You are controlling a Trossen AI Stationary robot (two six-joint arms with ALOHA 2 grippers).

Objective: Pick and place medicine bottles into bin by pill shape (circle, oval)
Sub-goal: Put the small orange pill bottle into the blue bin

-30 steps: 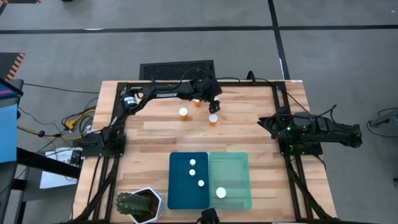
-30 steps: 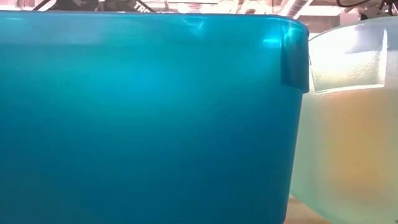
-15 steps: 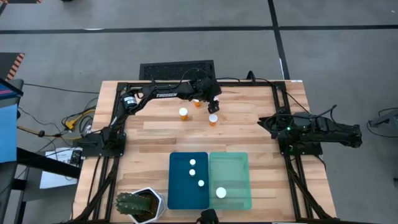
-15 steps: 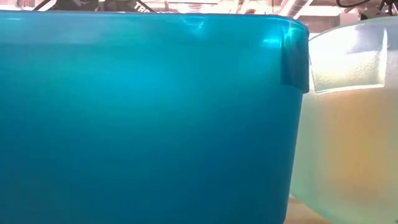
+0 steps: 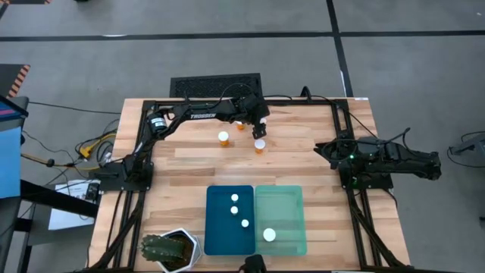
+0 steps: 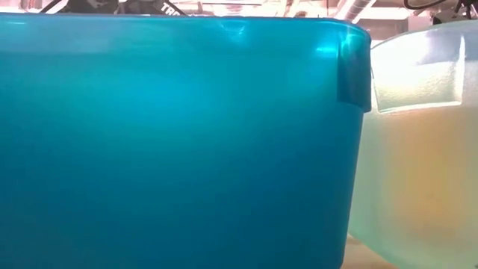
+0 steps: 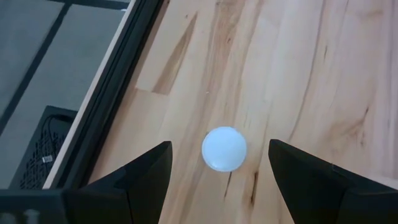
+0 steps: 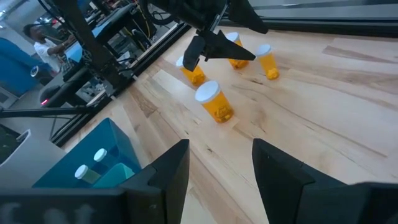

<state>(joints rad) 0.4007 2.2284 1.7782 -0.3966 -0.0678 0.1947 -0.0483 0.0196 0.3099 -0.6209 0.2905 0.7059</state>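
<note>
Dark blue plastic fills the near end of the table: the blue tray (image 5: 229, 220) holds three white-capped medicine bottles, and the mint green tray (image 5: 280, 220) touching its side holds one wider-capped bottle (image 5: 269, 235). So four appear sorted, as far as the pictures show. The spiky potted plant (image 5: 168, 249) stands beside the blue tray at the near corner.

Farther across the wooden table (image 5: 189, 167), four bottles are left: one standing alone (image 5: 223, 138), one under the left gripper (image 5: 259, 135), and two just behind it (image 5: 241, 125), partly hidden by the arm. The left gripper hovers directly over the white cap (image 7: 224, 149) with its fingers spread wide on either side, holding nothing. My guess is a grasp is next.

The right gripper (image 8: 217, 163) waits at the table's right edge, fingers apart and empty.

White lettering on the left arm's link seems to read "TROSSEN"; no bottle label is legible.
</note>
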